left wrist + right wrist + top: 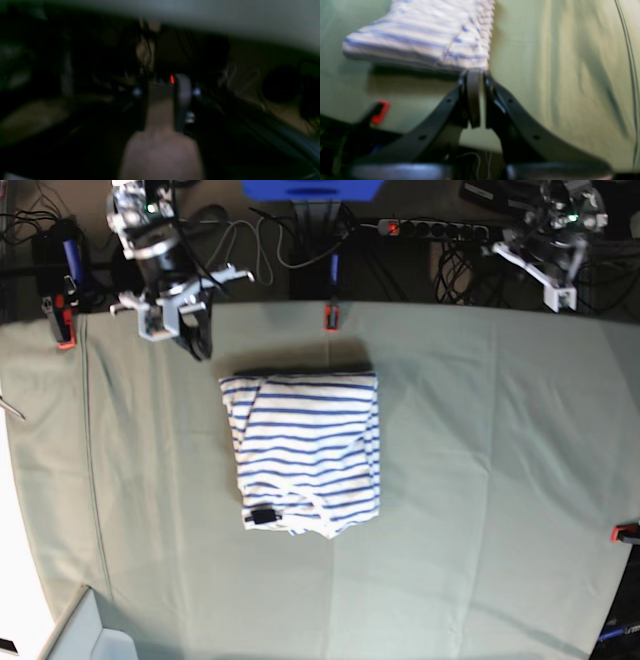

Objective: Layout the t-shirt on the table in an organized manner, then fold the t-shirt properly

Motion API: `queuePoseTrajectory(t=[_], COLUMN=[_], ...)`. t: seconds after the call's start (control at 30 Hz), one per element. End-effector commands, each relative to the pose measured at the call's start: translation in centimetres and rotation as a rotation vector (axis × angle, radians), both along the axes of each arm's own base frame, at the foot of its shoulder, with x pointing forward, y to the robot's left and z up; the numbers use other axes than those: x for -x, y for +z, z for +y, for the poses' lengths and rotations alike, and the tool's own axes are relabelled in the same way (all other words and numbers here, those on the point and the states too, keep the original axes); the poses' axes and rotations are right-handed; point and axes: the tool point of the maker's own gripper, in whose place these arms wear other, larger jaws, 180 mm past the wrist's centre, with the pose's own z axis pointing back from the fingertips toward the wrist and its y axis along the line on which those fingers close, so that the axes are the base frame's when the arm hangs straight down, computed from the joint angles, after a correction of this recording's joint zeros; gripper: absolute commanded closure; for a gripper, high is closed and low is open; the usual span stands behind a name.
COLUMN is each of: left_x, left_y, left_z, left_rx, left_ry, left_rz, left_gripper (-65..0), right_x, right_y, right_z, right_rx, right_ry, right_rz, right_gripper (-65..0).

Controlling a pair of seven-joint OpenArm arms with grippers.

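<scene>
While the pale grey-green creased cloth table (480, 480) spreads flat and wide, the soft white t-shirt with thin blue horizontal stripes (305, 450) lies near its middle, a little toward the far edge, folded into a compact upright rectangle. Its far edge is straight and doubled over; its near edge is uneven, with a rounded corner of cloth curling out, and a small dark blue hem tag (263, 516) sits at the near corner. In the right wrist view the folded cloth shows soft layered edges and casts a shadow on the table cover, which runs in long shallow wrinkles.

Small red clamps (330, 314) grip the table's far edge, with another at the side edge. Black cables and a power strip (430, 227) lie on the dark floor beyond.

The right gripper (197, 340), black plastic with curved fingers (473, 95), hovers over the table's far corner, apart from the shirt, its pads pressed together on nothing. The left gripper (553, 280) is at table height beyond the table's far edge, well apart from the shirt; its wrist view is dark and smeared, the fingers (182, 100) standing a little apart with nothing visibly between them.
</scene>
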Motion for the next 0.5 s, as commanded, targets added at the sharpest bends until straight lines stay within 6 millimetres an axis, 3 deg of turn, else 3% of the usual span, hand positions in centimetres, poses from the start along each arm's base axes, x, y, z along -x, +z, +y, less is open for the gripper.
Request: queuePoseTrajectory(t=[0.0,0.03,0.47], left_x=[-1.0,-0.4,1.3], left_y=[0.4,-0.3,-5.1], left_z=[0.4,0.3,-1.1], left_rx=[-0.003,0.009,0.096], left_ry=[0.008,0.016,0.099], left_rz=[-0.038,-0.017,0.013], left_gripper=[-3.6,0.0,0.0], right_x=[0.6,1.6,9.3], right_y=[0.6,-0.1,-9.2], right_z=[0.3,0.3,-1.2], right_rx=[-0.017,-0.018,0.010], right_ry=[0.006,0.006,0.017], right_rz=[-0.021,0.009,0.315], right_gripper=[-1.5,-1.5,-1.4])
